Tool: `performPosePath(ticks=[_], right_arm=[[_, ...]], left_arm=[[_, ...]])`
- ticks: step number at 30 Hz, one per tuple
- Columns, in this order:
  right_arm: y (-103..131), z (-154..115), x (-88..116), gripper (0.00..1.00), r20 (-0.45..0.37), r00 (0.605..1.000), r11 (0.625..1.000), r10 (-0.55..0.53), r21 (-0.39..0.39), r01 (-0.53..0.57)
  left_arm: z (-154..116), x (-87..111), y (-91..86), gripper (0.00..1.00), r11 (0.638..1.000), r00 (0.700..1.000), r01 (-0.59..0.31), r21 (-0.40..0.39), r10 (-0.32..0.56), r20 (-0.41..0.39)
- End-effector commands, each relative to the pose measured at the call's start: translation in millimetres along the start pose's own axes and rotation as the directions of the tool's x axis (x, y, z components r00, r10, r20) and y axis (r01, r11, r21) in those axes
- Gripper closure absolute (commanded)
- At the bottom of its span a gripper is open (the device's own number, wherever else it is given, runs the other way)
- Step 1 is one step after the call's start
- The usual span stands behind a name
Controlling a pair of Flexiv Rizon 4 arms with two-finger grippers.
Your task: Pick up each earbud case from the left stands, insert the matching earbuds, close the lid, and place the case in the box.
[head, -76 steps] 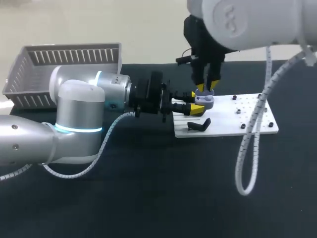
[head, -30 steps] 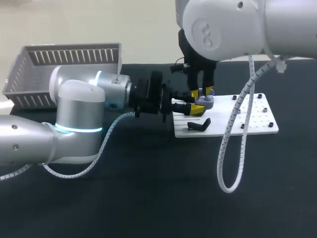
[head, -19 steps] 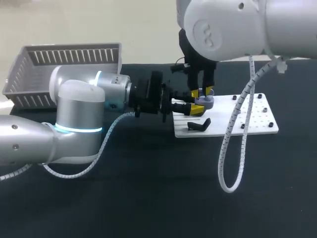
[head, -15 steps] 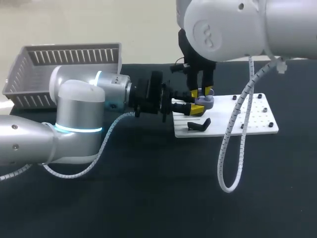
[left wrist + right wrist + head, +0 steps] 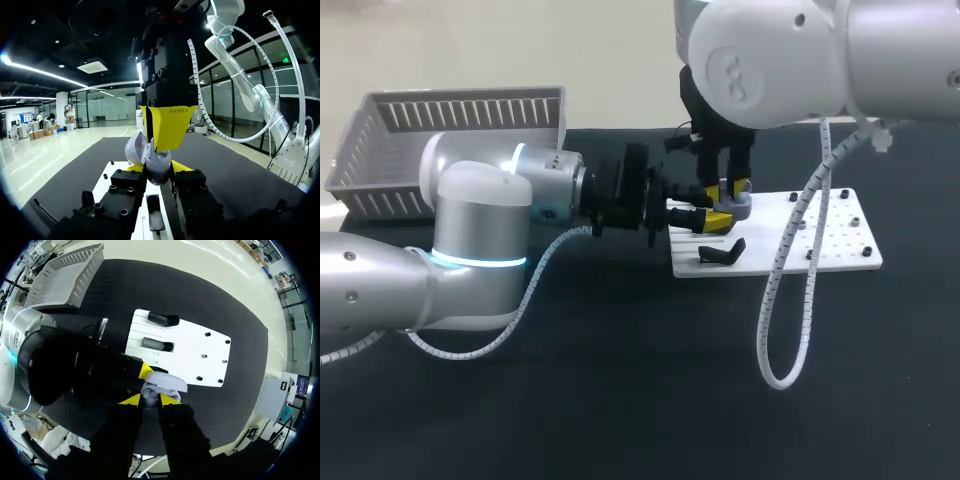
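Item 1: black desk (image 5: 620, 400). Item 2: grey slatted plastic basket (image 5: 460, 110), at the desk's far left corner. Item 3: white perforated plate (image 5: 840, 240) with black screw heads, lying flat right of the desk's middle, toward the far edge. Item 4: 3 black oblong stand pieces (image 5: 157, 345) on the plate's end nearer the basket, lying apart from each other. Item 5: pale lavender plastic earbud case (image 5: 735, 203), lid swung open, held above that same end of the plate and not resting on it. Item 6: left gripper (image 5: 712, 208), reaching in level from the left side of the desk. It is clamped on the earbud case, with 1 yellow-tipped finger (image 5: 181, 166) pressed against each side of the case body in the left wrist view. Item 7: right gripper (image 5: 733, 186), pointing straight down over the open case from the far right, its end at the case's opening. In the right wrist view the case shows just ahead of it. Whether it grips anything cannot be told. Item 8: white coiled cable (image 5: 790, 300), hanging in a loop from the right arm over the plate's near edge.
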State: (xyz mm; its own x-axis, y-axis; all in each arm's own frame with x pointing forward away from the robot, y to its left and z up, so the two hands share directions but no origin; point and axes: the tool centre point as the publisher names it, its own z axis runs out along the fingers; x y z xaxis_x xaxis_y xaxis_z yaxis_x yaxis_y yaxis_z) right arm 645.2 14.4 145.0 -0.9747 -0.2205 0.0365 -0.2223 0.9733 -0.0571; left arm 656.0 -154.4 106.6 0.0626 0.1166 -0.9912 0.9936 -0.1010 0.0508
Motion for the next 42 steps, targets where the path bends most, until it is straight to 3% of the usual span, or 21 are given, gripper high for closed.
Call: performPosePath(ticks=[1, 8, 14, 19, 28, 42], right_arm=[[-2, -2, 1, 0.0, 0.004, 1.0, 1.0, -0.002, -0.02, 0.002], [-7, -34, 13, 0.0, 0.066, 0.998, 0.997, 0.019, -0.074, -0.014], [-31, -46, -3, 0.0, 0.131, 0.987, 0.993, 0.097, -0.081, -0.087], [-53, -36, -20, 0.0, 0.153, 0.973, 0.983, 0.173, -0.083, -0.162], [-77, -10, -42, 0.0, 0.125, 0.965, 0.97, 0.231, -0.106, -0.218], [-79, 18, -36, 0.0, 0.049, 0.97, 0.965, 0.237, -0.123, -0.23]], left_arm=[[0, 0.2, -1.6, 1.0, 1.0, 1.0, -0.003, -0.006, 0.003, 0.002], [0, 0.2, -1.6, 1.0, 1.0, 1.0, -0.003, -0.006, 0.003, 0.002], [0, 0.2, -1.6, 1.0, 1.0, 1.0, -0.003, -0.006, 0.003, 0.002], [0, 0.2, -1.6, 1.0, 1.0, 1.0, -0.003, -0.006, 0.003, 0.002], [0, 0.2, -1.6, 1.0, 1.0, 1.0, -0.003, -0.006, 0.003, 0.002], [0, 0.2, -1.6, 1.0, 1.0, 1.0, -0.003, -0.006, 0.003, 0.002]])
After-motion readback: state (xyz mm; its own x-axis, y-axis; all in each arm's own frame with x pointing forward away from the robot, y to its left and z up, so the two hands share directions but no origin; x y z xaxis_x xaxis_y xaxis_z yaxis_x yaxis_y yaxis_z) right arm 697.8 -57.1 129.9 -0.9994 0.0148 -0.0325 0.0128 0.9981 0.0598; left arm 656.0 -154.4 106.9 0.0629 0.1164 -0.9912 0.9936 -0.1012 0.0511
